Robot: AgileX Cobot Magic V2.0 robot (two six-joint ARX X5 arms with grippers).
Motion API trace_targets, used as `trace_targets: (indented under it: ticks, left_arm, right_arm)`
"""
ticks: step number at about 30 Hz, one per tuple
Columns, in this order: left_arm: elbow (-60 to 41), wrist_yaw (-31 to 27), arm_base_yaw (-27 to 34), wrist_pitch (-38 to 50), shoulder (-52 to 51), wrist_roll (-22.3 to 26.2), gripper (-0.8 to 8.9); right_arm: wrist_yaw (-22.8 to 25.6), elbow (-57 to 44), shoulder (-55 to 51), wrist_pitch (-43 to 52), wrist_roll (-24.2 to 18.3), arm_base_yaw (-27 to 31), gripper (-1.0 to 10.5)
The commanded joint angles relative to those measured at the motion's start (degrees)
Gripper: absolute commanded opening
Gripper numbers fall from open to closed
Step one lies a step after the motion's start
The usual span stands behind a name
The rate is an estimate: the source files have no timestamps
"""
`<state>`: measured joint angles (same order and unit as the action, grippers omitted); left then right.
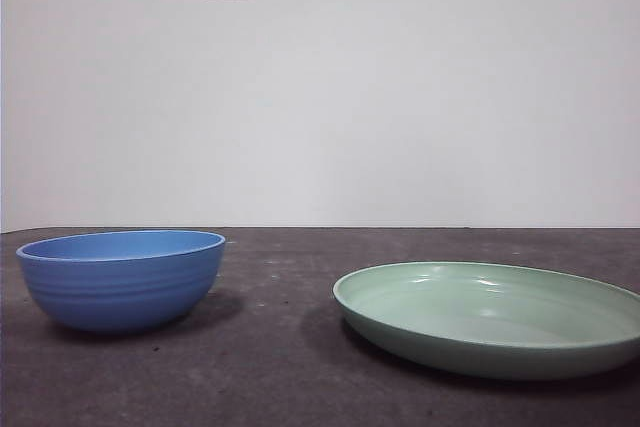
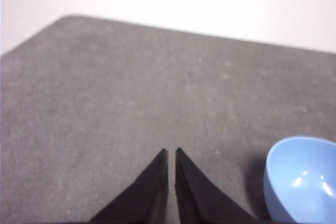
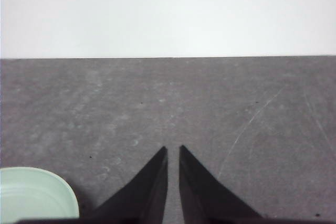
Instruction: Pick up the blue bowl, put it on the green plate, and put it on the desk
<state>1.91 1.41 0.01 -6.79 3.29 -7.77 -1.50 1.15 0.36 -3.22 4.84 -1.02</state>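
I see the blue bowl (image 1: 121, 279), deep and faintly ridged, at the front view's lower left, well apart from the green plate (image 1: 490, 317) at lower right on the desk (image 1: 280, 347). The left gripper (image 2: 171, 151) and right gripper (image 3: 173, 149) hold nothing, jaws nearly together.

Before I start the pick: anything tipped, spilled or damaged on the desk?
Nothing stands out. The bowl sits upright and empty, apart from the plate, which lies flat on the desk. Neither looks cracked.
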Motion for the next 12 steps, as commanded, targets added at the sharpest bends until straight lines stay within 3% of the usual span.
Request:
trace_targets:
  ticks: [1, 5, 12]
  left_arm:
    - [1.8, -0.1, -0.1, 0.3, -0.1, -2.4, 0.18]
    - [5.0, 1.2, -0.5, 0.2, 0.0, -4.8, 0.18]
    - [13.2, 1.5, -1.3, -2.9, 2.4, -5.4, 0.18]
  right_arm:
    - [-0.1, 2.9, -0.1, 0.1, 5.0, 0.0, 0.2]
    - [-2.2, 7.7, 0.6, -0.4, 11.0, 0.0, 0.1]
    - [-10.7, 20.7, 8.7, -12.3, 11.7, 0.0, 0.1]
